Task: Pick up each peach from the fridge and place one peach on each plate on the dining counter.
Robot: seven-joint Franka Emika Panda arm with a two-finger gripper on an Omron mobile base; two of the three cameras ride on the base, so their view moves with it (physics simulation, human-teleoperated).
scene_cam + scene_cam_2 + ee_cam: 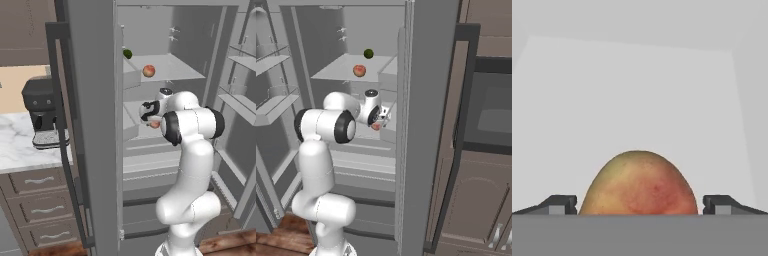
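Grey and pale inside, the fridge (165, 30) stands with its doors swung open beside a marble worktop over brown drawers (20, 145), where a black coffee machine (42, 112) sits. On the upper shelf (172, 67) lie one peach (148, 71) and, farther back, a small dark green round item (127, 54), the two well apart. A second peach (638, 184) lies on the shelf below — right at the gripper (640, 205), between its two finger tips (559, 204). The jaws stand wide, one tip on either side of the fruit (small gaps show in the hand view), so they seem not yet clamped on it, though the grey band hides the lowest part.
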